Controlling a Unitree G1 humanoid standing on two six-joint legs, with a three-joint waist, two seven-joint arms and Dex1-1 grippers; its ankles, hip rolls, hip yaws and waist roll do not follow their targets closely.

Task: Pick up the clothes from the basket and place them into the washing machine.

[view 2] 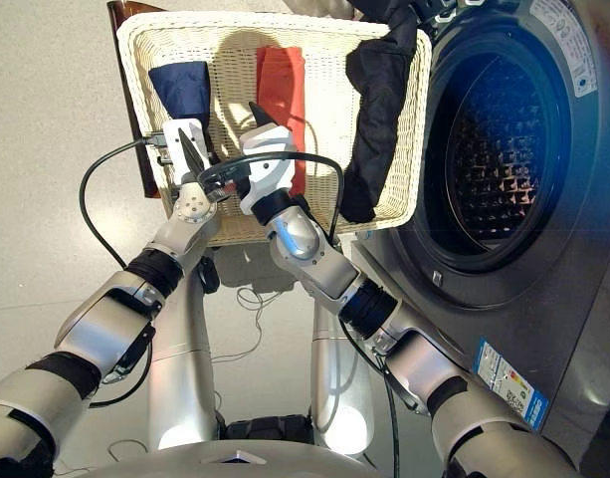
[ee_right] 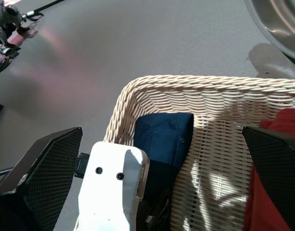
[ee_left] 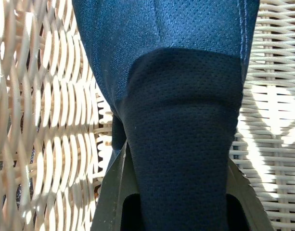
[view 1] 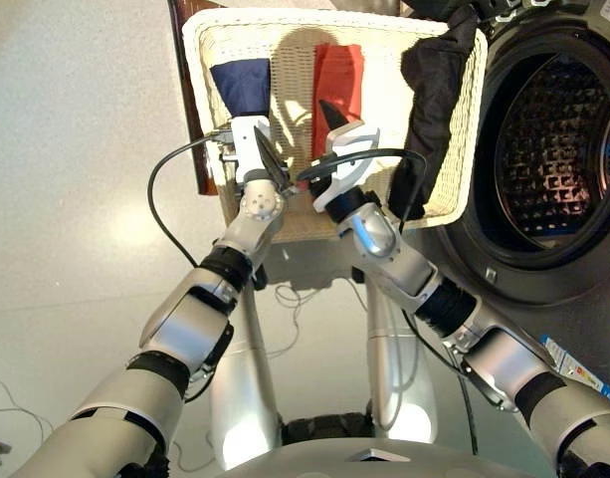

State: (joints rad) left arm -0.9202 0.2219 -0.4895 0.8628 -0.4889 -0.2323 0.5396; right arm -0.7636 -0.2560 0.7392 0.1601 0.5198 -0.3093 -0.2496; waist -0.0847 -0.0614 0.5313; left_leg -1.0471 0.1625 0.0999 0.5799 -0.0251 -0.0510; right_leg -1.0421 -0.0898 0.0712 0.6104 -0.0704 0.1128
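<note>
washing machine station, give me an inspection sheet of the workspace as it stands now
surface: pale grey floor; the basket sits on a dark brown stand beside the washing machine.
job's things: navy cloth and red cloth lie in the basket; black cloth lies inside along the side nearest the machine. Door open, nothing seen in the drum.
clutter: nothing seen.
grippers: left end effector is shut on the navy cloth; right end effector is open over the red cloth, holding nothing.
cables: black cable loops from the left wrist, another by the right; thin wires lie on the floor.
surroundings: energy label on the machine front.
</note>
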